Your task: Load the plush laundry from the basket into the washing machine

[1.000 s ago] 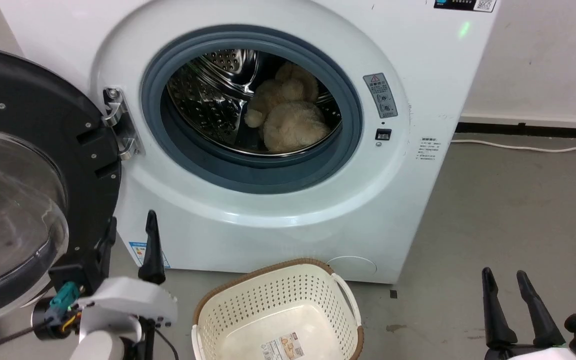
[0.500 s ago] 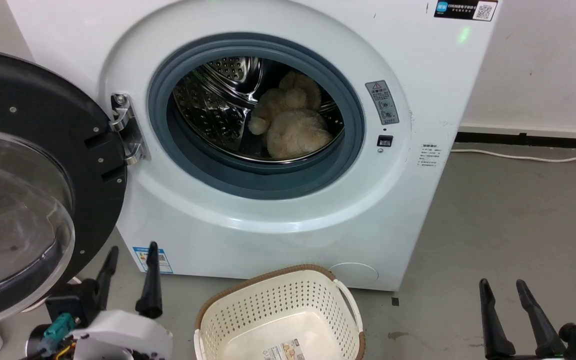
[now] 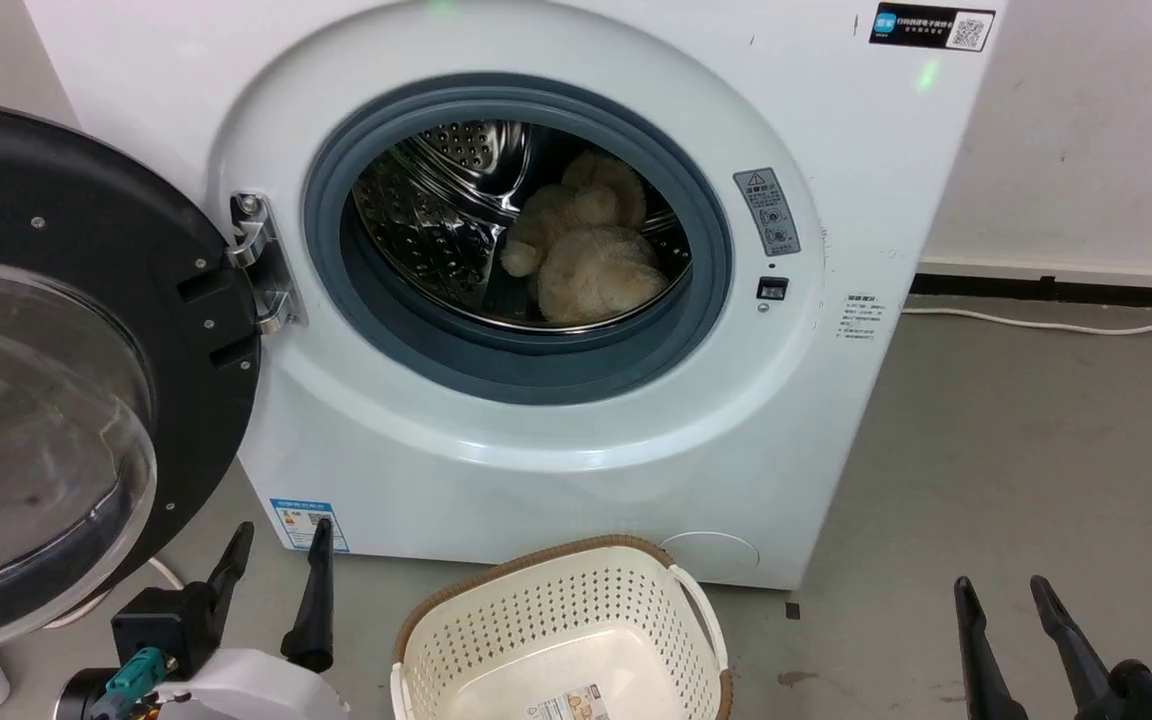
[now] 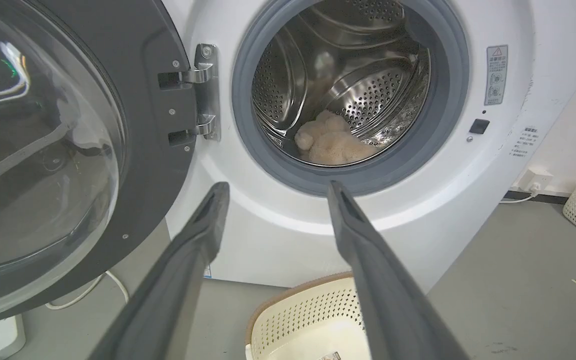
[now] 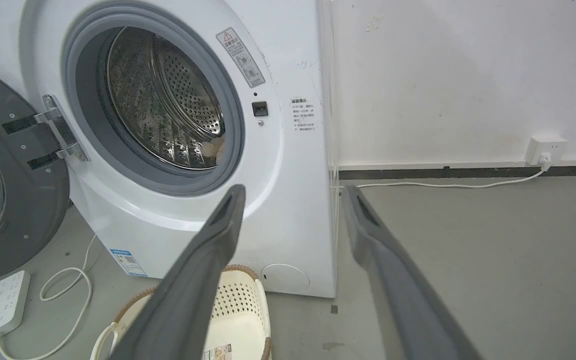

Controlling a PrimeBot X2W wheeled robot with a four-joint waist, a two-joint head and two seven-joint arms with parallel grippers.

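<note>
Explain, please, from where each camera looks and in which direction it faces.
Head view: from high on the robot, facing forward and down at the washing machine, its open door, the plush toy in the drum, and the basket. The left gripper and right gripper show at the bottom, both open.
Left wrist view: low, facing the drum opening along its own two fingers.
Right wrist view: low, from the right, facing the machine's front at a slant along its own fingers, with a wall socket beyond.
Shared: both wrist views show the basket and the door hinge.

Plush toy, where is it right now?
The plush toy lies inside the drum of the washer, low and right of centre in the head view, behind the grey gasket.
</note>
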